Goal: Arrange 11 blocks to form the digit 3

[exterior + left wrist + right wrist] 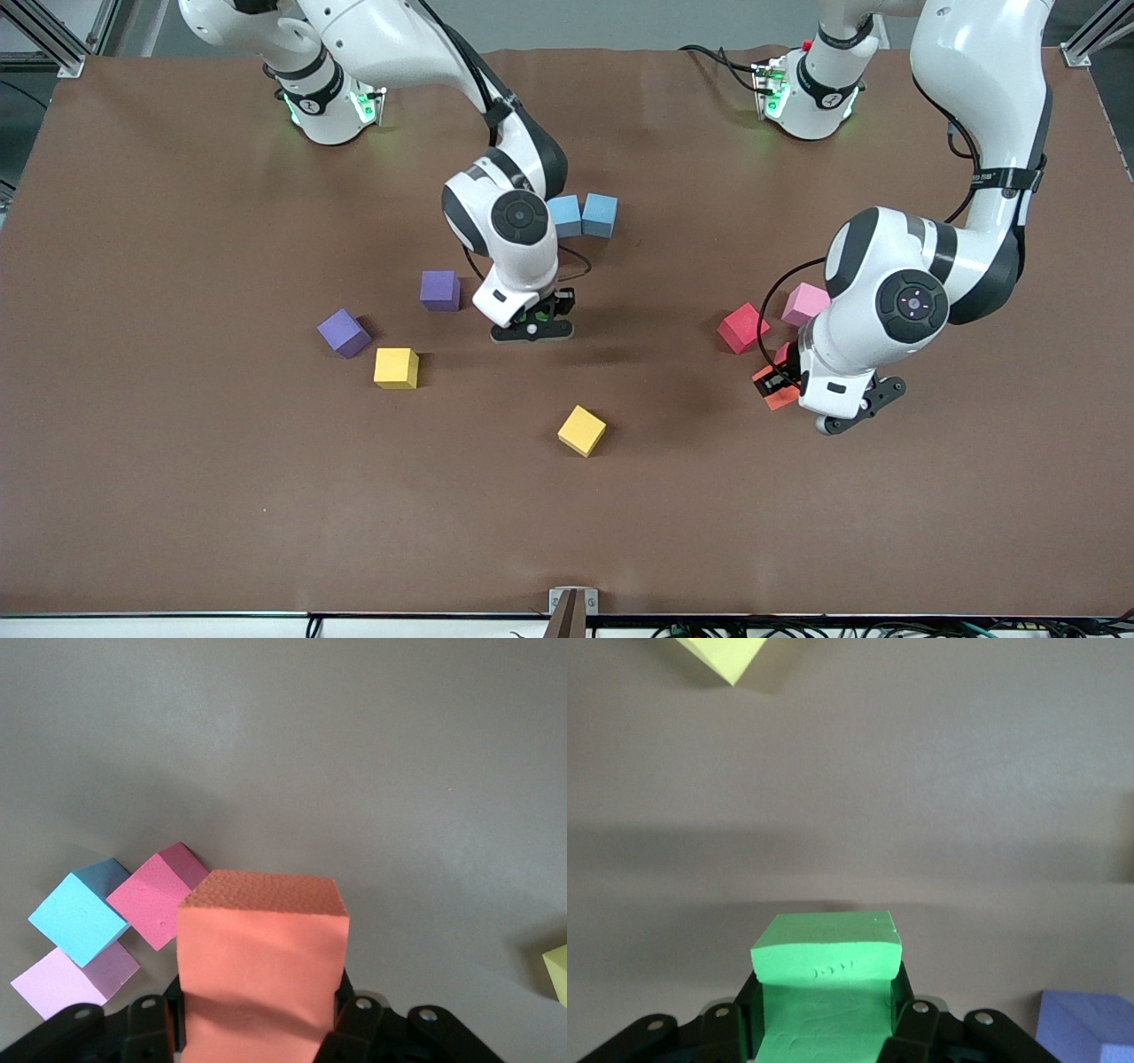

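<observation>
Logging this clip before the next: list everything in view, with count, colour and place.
Blue blocks: two, light blue, touching, near the right arm's end.
Purple blocks: two, apart, toward the right arm's end.
Yellow blocks: two, apart, nearest the front camera.
Red blocks: two, beside the pink block, toward the left arm's end.
Orange block: one, in the left gripper.
Green block: one, in the right gripper.
Table: one, brown.
</observation>
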`<state>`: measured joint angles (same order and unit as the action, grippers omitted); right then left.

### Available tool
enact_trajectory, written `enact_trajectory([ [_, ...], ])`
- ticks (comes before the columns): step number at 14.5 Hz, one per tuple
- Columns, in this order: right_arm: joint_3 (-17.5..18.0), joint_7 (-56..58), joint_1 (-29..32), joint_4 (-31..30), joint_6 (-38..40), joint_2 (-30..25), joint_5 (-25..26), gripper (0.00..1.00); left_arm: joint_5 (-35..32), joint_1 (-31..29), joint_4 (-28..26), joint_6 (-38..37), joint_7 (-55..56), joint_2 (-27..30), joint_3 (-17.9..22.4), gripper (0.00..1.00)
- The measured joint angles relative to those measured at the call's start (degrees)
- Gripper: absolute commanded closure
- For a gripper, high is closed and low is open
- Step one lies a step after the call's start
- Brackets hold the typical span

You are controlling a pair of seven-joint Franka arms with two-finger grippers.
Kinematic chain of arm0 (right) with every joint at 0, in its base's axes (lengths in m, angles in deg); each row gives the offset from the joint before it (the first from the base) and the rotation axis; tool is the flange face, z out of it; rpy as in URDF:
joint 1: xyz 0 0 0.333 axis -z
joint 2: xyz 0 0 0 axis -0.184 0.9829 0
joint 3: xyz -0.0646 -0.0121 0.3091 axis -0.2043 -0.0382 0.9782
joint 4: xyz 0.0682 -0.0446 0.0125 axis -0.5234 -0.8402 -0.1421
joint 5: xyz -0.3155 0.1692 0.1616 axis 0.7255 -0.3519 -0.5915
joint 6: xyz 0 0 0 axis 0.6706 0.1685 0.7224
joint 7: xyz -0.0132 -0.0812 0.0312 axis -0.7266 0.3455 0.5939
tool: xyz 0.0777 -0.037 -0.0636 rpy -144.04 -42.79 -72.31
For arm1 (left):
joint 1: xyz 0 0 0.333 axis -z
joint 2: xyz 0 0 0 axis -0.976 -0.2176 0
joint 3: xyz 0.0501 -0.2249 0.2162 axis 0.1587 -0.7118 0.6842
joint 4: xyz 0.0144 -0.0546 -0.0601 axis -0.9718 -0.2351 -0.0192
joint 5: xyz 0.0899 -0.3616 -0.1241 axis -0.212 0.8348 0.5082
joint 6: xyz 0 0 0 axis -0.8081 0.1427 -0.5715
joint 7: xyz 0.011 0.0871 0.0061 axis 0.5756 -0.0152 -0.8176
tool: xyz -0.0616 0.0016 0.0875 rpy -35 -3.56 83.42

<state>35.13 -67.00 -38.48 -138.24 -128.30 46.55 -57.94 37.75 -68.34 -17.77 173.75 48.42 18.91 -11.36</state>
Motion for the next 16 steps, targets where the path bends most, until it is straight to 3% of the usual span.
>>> enact_trajectory([
  [5, 0.74, 0.00, -0.77, -10.18, -6.65, -4.24, 0.00, 0.97, 0.00, 0.00, 0.00, 0.03, 0.01, -0.02, -0.01, 0.56],
  [16, 0.90, -2.64, -3.94, -16.44, -13.88, -4.66, -0.08, 0.97, 0.00, 0.02, -0.02, 0.32, 1.17, -0.20, -0.03, 0.56],
])
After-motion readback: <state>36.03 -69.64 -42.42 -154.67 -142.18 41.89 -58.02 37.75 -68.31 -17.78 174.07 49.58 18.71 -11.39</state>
